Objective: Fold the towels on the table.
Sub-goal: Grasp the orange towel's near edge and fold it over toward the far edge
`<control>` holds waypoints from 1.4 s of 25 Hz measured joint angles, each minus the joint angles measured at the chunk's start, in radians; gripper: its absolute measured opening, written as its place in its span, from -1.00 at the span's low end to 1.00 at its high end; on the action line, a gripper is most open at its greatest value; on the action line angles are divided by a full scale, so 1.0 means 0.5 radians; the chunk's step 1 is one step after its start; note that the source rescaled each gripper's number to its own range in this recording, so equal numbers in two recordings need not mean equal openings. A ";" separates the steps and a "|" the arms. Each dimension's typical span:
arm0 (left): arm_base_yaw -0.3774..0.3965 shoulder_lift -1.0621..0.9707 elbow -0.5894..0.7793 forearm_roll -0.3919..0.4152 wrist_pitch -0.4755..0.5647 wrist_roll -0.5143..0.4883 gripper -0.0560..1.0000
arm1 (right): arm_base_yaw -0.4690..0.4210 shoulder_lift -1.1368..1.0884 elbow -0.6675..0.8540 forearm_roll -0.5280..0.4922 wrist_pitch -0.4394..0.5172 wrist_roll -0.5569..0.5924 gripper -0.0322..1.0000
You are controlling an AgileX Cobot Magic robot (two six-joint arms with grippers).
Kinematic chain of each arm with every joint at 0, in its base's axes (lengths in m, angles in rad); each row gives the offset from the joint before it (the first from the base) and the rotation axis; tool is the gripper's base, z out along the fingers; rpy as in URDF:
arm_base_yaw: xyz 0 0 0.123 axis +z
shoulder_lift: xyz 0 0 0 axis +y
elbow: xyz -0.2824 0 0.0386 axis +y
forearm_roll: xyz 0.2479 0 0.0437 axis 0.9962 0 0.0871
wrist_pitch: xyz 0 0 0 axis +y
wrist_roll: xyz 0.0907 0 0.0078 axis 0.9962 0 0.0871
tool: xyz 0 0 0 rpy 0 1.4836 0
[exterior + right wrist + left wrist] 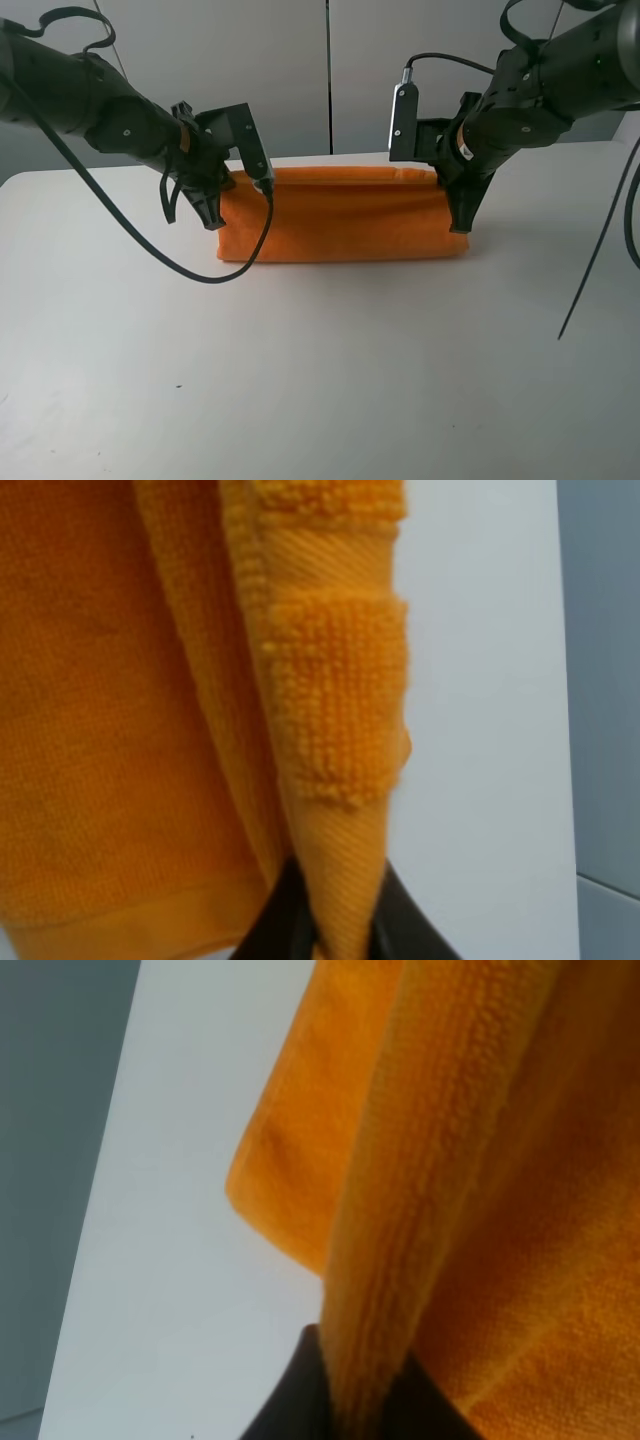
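**Exterior high view:** The towel (345, 225) is lying on the table (320, 400) as a long folded band, toward 12 o'clock from the table's centre. The left gripper (212, 216) is pinching the towel's 9 o'clock end. The right gripper (460, 222) is pinching its 3 o'clock end. Both arms are reaching in from the outer sides.

**Left wrist view:** The left gripper (358, 1405) is standing clenched on a fold of the towel (480, 1160), with terry cloth running between its dark fingers (290, 1405). The table (170, 1260) is showing beside the cloth.

**Right wrist view:** The right gripper (335, 930) is grasping the towel (120, 680) at its hemmed edge, where a woven band (325, 555) is crossing the pile. The table (470, 730) is lying just beside that edge.
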 joint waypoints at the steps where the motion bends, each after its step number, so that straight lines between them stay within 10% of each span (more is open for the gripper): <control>1: 0.003 0.017 0.000 0.009 -0.029 0.000 -0.89 | -0.011 0.013 0.000 0.000 -0.012 0.000 -0.94; 35: 0.103 0.352 -0.203 0.069 -0.303 -0.018 -0.89 | -0.086 0.195 0.000 -0.054 -0.176 0.041 -0.94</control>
